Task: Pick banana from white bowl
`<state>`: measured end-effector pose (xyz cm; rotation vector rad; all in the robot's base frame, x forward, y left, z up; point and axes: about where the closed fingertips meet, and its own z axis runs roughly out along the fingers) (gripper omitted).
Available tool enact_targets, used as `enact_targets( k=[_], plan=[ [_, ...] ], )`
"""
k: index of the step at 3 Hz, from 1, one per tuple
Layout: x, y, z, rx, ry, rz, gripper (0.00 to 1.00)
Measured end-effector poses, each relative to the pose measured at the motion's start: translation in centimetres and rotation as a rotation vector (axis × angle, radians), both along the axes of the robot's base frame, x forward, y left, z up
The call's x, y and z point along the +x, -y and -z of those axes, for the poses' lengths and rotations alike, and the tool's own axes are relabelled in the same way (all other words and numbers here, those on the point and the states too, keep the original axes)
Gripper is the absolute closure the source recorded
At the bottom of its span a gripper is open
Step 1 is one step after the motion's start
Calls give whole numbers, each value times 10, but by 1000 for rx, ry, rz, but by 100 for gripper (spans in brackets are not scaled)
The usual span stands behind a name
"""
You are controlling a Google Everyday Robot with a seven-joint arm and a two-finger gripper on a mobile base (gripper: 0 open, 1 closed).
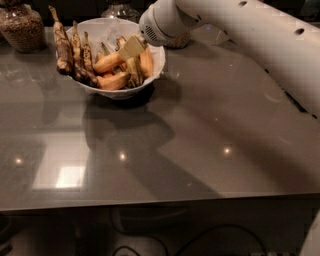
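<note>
The white bowl point(102, 27) stands at the back left of the grey table. It holds several bananas: yellow ones in the middle point(107, 63) and browned, dark ones leaning over its left rim point(63, 47). My gripper point(131, 48) comes in from the upper right on the white arm point(240, 30). It reaches down into the right half of the bowl, its beige tip right at the yellow bananas. The arm's wrist hides the bowl's back right rim.
A glass jar of brown grains point(21, 26) stands at the back left, and another jar point(120, 9) stands behind the bowl. The grey tabletop point(175, 150) stretches toward the front edge. The arm covers the right back part of the table.
</note>
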<state>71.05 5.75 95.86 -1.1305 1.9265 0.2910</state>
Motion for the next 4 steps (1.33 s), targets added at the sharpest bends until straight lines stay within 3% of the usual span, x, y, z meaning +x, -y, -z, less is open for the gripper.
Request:
enact_targets(
  k=[1, 3, 4],
  plan=[
    [13, -17, 10, 16, -19, 6, 48],
    [31, -22, 37, 8, -94, 63, 34],
    [32, -18, 48, 2, -124, 92, 53]
  ],
)
